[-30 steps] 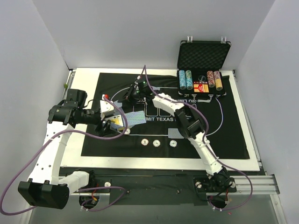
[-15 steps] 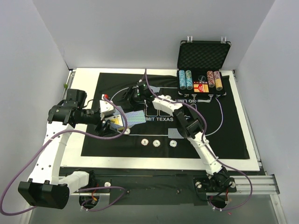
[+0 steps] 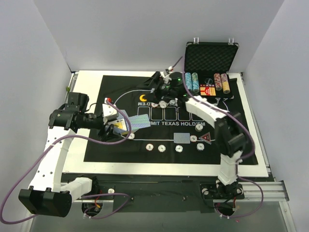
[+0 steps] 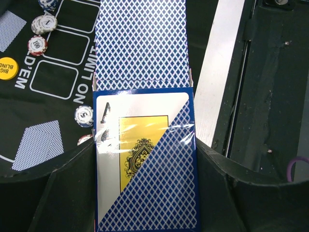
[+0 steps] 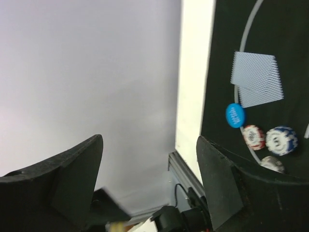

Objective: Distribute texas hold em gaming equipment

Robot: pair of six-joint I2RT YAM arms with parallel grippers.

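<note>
Clamping a blue card box (image 4: 145, 193) between its pressed-in fingers, the left gripper (image 3: 110, 126) sits at the left of the overhead frame, above the left edge of the black mat (image 3: 101, 152). Blue-backed playing cards (image 4: 142, 43) stick out of the box's open end toward the top of the wrist frame; how many I cannot tell. Further right, a yellow disc (image 3: 143, 98) lies on the mat in the upper middle, with a few poker chips (image 4: 37, 45) near it in the upper left of the left wrist frame. Along the lower middle of the overhead frame a row of chips (image 3: 162, 147) lies on the mat, with a face-down card (image 3: 181, 139) just above it. The right gripper (image 5: 149, 145) hangs over the mat's upper middle, fingers spread wide with nothing between them. At the right of its wrist frame lie two overlapping face-down cards (image 5: 256, 79), a blue disc (image 5: 235, 115) below them, and more chips (image 5: 253, 137) beneath that. In the upper right of the overhead frame the open case (image 3: 211, 58) stands by the mat's corner, with chip stacks (image 3: 191, 82) racked inside.
</note>
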